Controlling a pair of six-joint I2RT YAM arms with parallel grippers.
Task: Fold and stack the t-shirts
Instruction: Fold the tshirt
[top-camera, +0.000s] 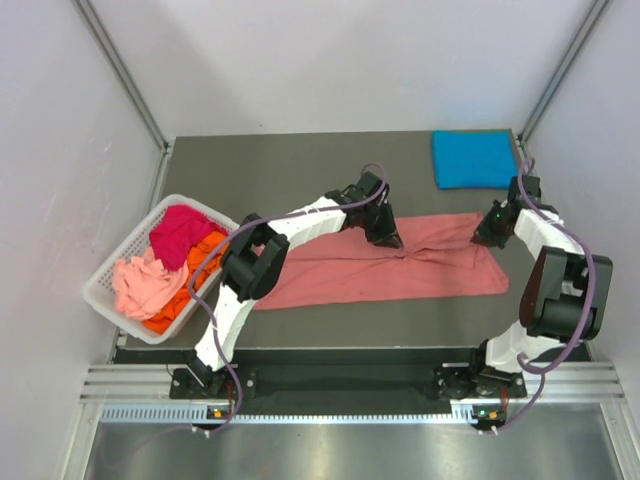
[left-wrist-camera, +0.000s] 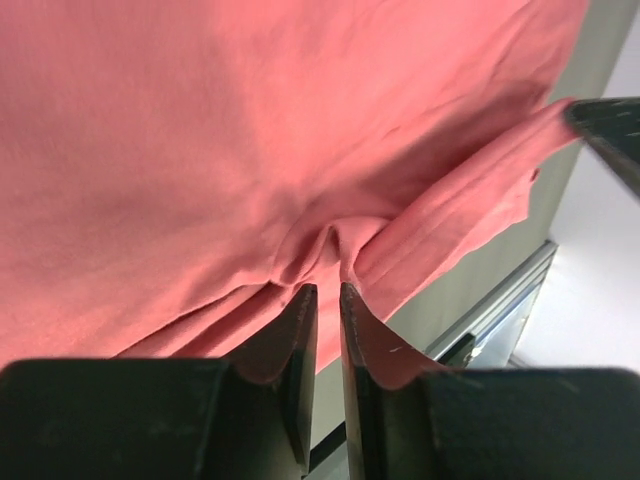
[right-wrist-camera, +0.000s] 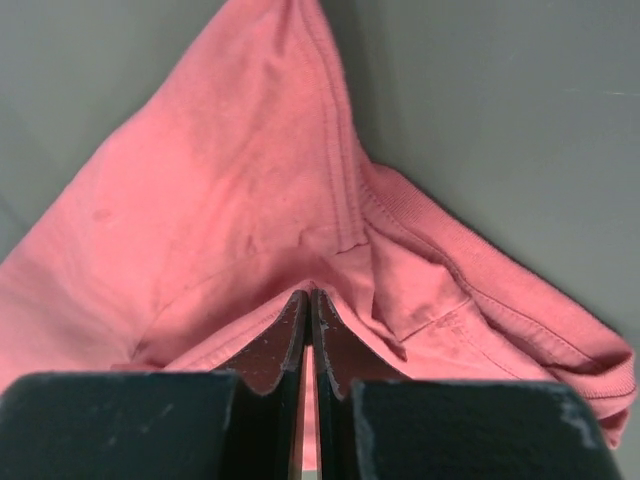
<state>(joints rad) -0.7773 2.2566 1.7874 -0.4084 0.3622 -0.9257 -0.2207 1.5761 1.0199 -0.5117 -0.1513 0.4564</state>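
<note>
The pink t-shirt (top-camera: 400, 270) lies on the surface (top-camera: 300, 170), my right hand (right-wrist-camera: 308, 293) pinched shut on it, my left hand (left-wrist-camera: 328, 288) a little apart, so a pull could mess up the fold.

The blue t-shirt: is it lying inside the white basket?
No, the blue t-shirt lies folded on the table at its far right corner, while the white basket stands at the left edge.

Open table (top-camera: 290, 165) beyond salmon-pink shirt (top-camera: 330, 280)
</note>
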